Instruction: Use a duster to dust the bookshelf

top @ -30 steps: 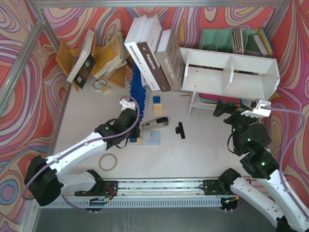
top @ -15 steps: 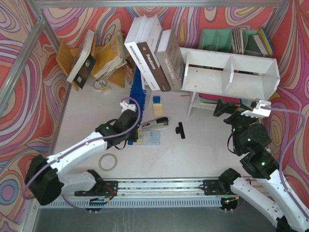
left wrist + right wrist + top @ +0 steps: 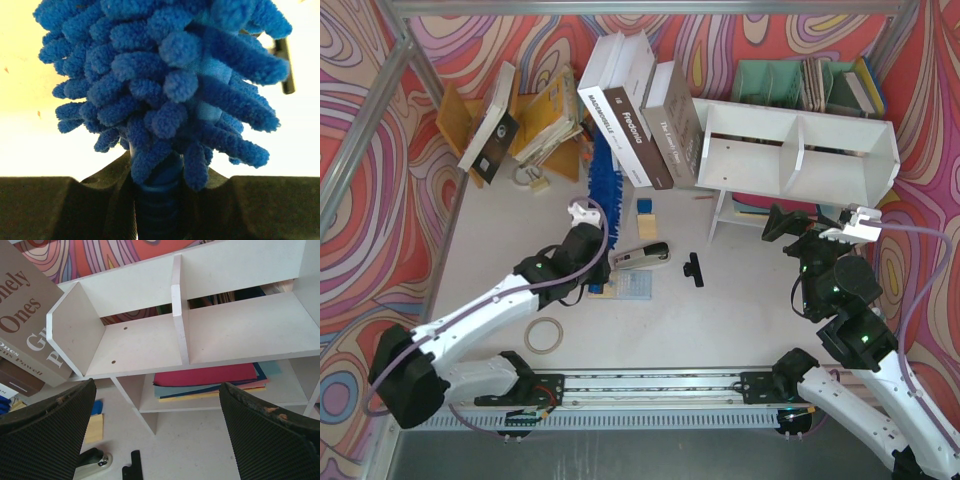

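The white two-compartment bookshelf (image 3: pixel 800 150) stands on legs at the back right; its open compartments fill the right wrist view (image 3: pixel 140 345). The blue duster (image 3: pixel 606 192) points toward the back by the leaning books. My left gripper (image 3: pixel 593 224) is shut on the duster's ribbed blue handle. In the left wrist view the fluffy head (image 3: pixel 165 75) fills the frame above my left gripper (image 3: pixel 160 180). My right gripper (image 3: pixel 782 222) is open and empty in front of the shelf, and in the right wrist view my right gripper (image 3: pixel 157 440) has both fingers wide apart.
Large books (image 3: pixel 640 110) lean on the shelf's left end. A stapler (image 3: pixel 640 257), a black clip (image 3: pixel 694 268), small blocks (image 3: pixel 646 215) and a tape roll (image 3: pixel 544 335) lie on the table. Coloured folders (image 3: pixel 210 377) lie under the shelf. A teal organiser (image 3: pixel 800 80) and an orange rack (image 3: pixel 460 120) stand at the back.
My left gripper has shifted slightly with the duster in it. The right arm has not moved.
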Controlling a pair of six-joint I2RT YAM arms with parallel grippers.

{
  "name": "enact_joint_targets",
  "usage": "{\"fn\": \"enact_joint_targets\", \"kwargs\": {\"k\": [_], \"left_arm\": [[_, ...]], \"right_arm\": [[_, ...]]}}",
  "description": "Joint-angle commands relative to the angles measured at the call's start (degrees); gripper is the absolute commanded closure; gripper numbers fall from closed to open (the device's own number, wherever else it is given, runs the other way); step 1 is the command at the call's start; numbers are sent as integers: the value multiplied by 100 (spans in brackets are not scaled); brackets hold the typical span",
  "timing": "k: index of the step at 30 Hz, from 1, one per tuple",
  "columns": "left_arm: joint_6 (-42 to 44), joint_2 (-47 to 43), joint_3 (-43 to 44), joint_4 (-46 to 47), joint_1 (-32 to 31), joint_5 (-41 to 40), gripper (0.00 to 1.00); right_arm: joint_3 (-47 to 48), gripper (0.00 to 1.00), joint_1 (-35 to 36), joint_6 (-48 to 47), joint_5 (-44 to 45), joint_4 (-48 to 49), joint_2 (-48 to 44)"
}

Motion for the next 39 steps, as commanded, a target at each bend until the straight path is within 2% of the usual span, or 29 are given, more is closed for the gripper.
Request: {"fn": "enact_joint_targets", "kwargs": {"k": [1,10,17,23,32,36,39], "left_arm": [[7,465,-385,240,-38,359,100],[11,1171,-443,101,-43,251,100],[151,375,-105,-107,-38,-202,100],[139,-39,-6,-61,-38,-118,100],[-78,544,-474,-153,-38,277,100],[-217,889,-740,129,-38,606,100],[-320,1218,-713,91,-38,523,100]], "right_arm": [[11,1,-23,2,61,-8,-13],[9,1,-23,-4,68,-8,-3],[11,1,-23,-2,56,0,-12],[7,1,-23,20,48,-6,5],[-2,1,-23,11,58,-15,-56],[-2,1,-23,28,43,-2,-39],[4,1,-23,33,43,-21,-38]]}}
